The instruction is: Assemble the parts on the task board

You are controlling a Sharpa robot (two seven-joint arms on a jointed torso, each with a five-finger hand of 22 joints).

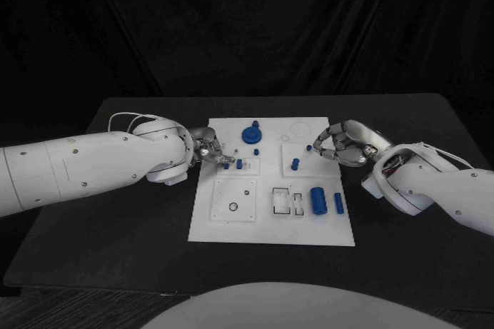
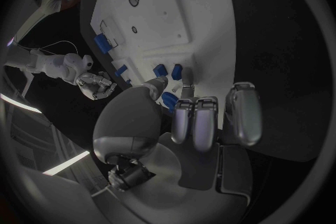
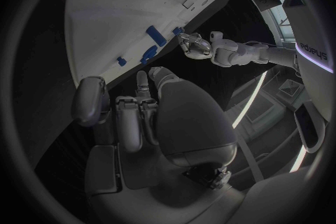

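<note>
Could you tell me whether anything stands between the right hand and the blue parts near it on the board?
Nothing visible does. The right hand hovers at the board's right edge, and only bare white plate separates it from the nearest small blue parts.

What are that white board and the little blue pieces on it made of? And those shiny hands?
The task board looks like matte white plastic: flat and glare-free. The parts look like solid-blue moulded plastic, though that is unsure. The left hand and right hand seem polished metal or metallised plastic, showing bright highlights.
</note>
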